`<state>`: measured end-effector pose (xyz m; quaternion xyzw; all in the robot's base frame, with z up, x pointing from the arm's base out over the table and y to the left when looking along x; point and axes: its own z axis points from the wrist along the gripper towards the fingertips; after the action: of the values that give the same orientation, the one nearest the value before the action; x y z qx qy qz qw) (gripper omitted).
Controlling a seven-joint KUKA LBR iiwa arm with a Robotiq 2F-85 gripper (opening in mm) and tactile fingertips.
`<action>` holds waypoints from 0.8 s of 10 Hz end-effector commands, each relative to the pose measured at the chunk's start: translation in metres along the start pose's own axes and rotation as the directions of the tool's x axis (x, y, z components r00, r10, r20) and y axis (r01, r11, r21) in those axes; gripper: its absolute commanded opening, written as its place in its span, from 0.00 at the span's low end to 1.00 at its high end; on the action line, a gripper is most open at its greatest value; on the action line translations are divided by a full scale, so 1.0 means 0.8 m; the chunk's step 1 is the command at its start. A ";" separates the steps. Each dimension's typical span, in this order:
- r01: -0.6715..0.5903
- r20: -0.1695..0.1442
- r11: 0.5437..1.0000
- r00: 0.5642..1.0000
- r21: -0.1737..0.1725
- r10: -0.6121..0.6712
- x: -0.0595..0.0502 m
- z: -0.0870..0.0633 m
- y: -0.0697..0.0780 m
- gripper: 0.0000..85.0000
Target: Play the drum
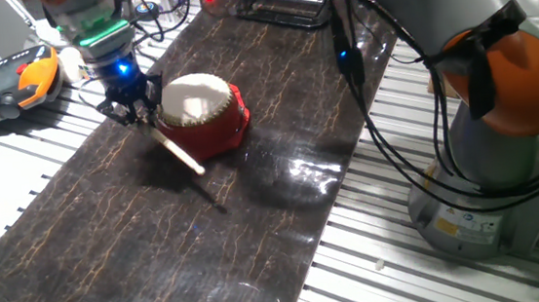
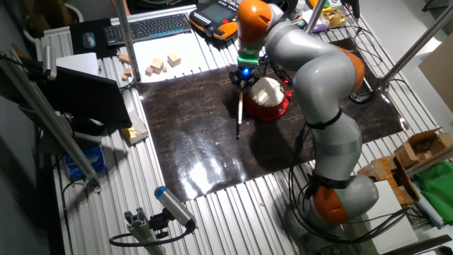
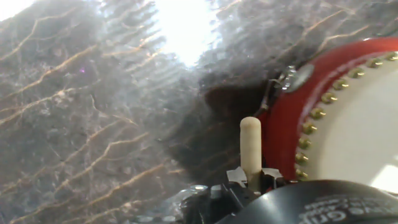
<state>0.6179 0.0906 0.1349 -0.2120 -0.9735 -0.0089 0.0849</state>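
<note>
The drum (image 1: 204, 113) has a glossy red body and a cream-white skin ringed with studs; it sits on the dark marbled mat (image 1: 150, 240). It also shows in the other fixed view as the drum (image 2: 269, 95) and at the right of the hand view as the drum (image 3: 348, 118). My gripper (image 1: 135, 106) hovers just left of the drum, shut on a thin pale wooden stick (image 1: 180, 151). The stick slants down toward the mat beside the drum. In the hand view the stick (image 3: 250, 146) pokes out next to the red rim.
An orange and black pendant (image 1: 4, 81) lies at the far left. Small wooden blocks (image 2: 163, 65) rest near a keyboard (image 2: 145, 27). The arm's base (image 1: 487, 181) stands on the slatted table at the right. A black frame (image 1: 281, 5) sits at the mat's far end.
</note>
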 end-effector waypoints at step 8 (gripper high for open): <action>0.023 -0.013 1.000 1.000 -0.018 -0.024 0.020 -0.018 -0.012 0.15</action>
<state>0.6019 0.0869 0.1515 -0.2027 -0.9751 -0.0177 0.0886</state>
